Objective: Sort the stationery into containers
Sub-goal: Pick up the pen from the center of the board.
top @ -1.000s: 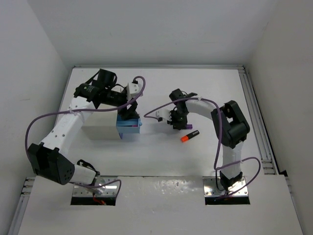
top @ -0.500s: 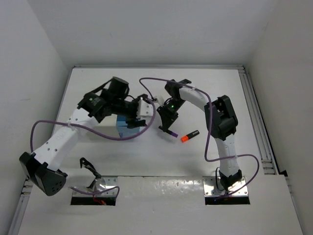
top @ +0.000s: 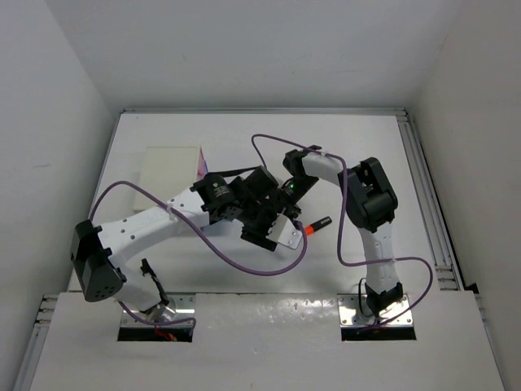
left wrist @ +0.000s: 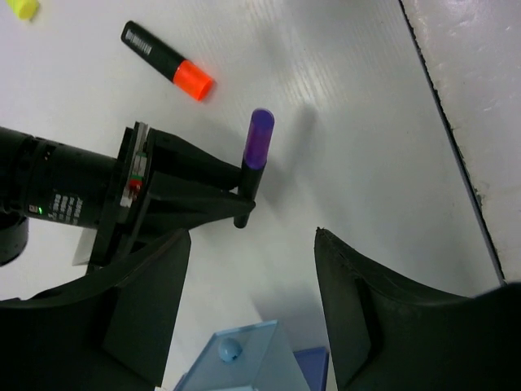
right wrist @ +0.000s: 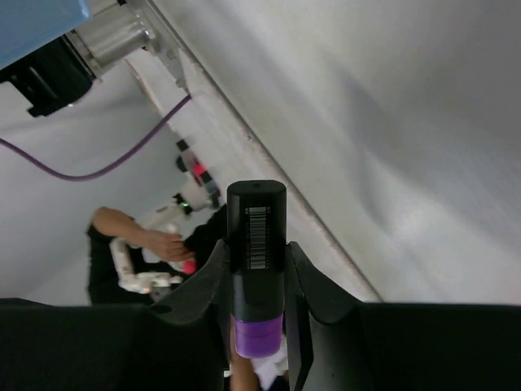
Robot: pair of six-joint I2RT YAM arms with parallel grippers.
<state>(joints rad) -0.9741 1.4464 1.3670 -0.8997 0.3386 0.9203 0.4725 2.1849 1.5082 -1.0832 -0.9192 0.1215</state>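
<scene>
My left gripper [top: 267, 230] is at mid-table, open, with a light blue drawer [left wrist: 244, 362] in view between its wide-set fingers [left wrist: 391, 318]; a small round blue piece [left wrist: 229, 349] lies in the drawer. The drawer is mostly hidden in the top view [top: 286, 237]. My right gripper [right wrist: 256, 254] is shut on a black highlighter with a purple cap [right wrist: 256, 236]. It holds the highlighter [left wrist: 258, 145] upright, just beyond the drawer. An orange-capped highlighter [top: 316, 226] lies on the table to the right of both grippers.
The white cabinet [top: 169, 169] stands at the back left with a pink drawer [top: 201, 163] showing at its right side. A yellow cap [left wrist: 24, 8] lies beyond the orange highlighter [left wrist: 167, 61]. The table's metal rail [top: 427, 195] runs along the right.
My left arm has swung from the cabinet to mid-table, carrying nothing. My right gripper has moved left and to the front with the purple highlighter, meeting the left gripper.
</scene>
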